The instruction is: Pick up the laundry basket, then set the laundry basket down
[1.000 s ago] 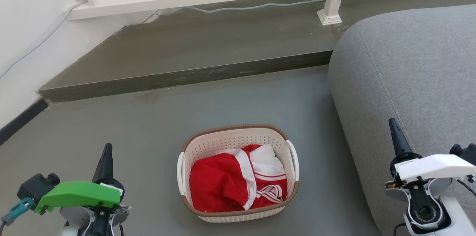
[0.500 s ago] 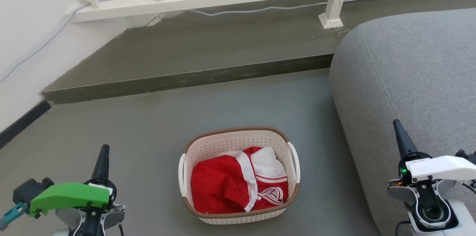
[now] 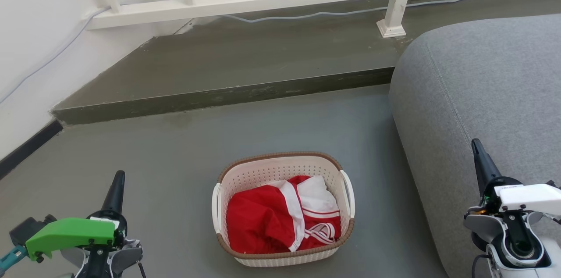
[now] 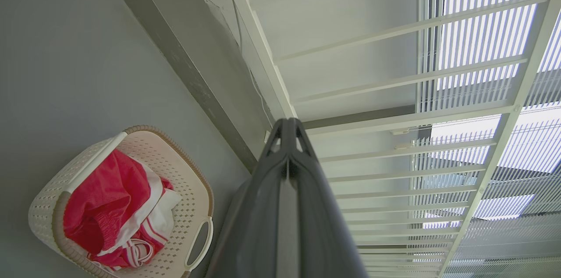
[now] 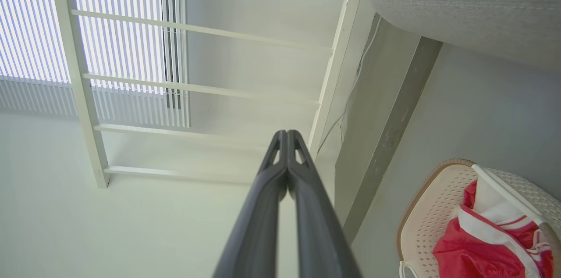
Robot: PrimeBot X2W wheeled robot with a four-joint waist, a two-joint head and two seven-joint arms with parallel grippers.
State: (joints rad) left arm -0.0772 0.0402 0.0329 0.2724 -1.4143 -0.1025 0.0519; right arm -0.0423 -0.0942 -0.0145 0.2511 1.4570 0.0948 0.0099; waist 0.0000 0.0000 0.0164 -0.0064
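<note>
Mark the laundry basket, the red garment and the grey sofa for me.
laundry basket [image 3: 280, 154], head view, far brown rim.
red garment [image 3: 263, 221], head view, middle of the cloth.
sofa [image 3: 482, 94], head view, cushion top.

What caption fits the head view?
Laundry basket of red-and-white clothing on grey floor between left gripper and right gripper, beside a sofa.

Open grey floor [image 3: 166, 168] is left along the left side of the laundry basket [image 3: 271, 168] and beyond it, as far as a raised step [image 3: 219, 96]. On the right side the gap is narrowed by a grey sofa [image 3: 477, 94], set near it.
</note>
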